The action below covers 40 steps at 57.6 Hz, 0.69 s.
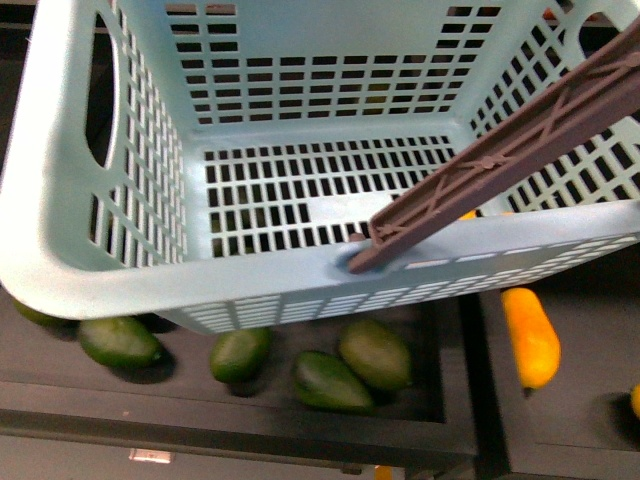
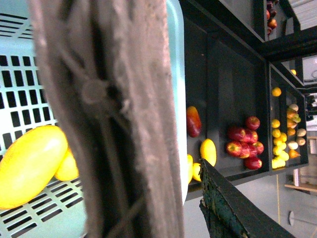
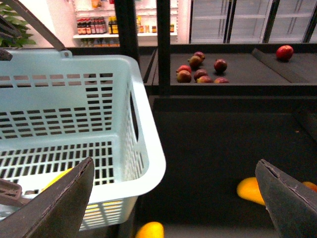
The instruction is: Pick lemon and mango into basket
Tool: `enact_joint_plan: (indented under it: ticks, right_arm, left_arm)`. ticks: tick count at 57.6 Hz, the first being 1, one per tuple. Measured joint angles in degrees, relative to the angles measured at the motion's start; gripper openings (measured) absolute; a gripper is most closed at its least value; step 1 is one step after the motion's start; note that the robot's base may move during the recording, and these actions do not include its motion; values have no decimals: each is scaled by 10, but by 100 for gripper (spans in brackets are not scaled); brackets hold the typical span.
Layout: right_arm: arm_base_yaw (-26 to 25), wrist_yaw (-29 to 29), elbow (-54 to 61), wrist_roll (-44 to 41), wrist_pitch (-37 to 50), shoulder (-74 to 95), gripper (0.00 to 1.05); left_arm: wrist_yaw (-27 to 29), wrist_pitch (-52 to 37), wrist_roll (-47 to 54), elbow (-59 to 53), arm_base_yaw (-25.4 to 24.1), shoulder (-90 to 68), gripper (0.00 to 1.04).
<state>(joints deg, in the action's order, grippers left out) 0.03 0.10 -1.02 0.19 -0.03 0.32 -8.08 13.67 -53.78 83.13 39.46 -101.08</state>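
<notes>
mango (image 1: 531, 335) | on shelf beside basket (image 1: 300, 290) | right gripper (image 3: 173, 193) wide open, empty, above | left gripper: cannot tell

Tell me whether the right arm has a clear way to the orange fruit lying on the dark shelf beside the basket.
Probably yes. The right gripper is open, and the orange fruit lies uncovered on the dark shelf, clear of the basket.

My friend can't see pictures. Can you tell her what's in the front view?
A big turquoise basket with a brown handle fills most of the picture, seen from above. Below it, dark green fruits lie on a black shelf, and a yellow-orange mango lies to their right.
</notes>
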Motion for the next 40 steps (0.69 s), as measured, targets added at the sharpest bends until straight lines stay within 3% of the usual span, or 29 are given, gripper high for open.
enact_joint_plan:
  ticks: [40]
  right_arm:
    - [0,-1,0,0,-1,-1,96]
  left_arm:
    - [2,0,2,0,-4,-1,28]
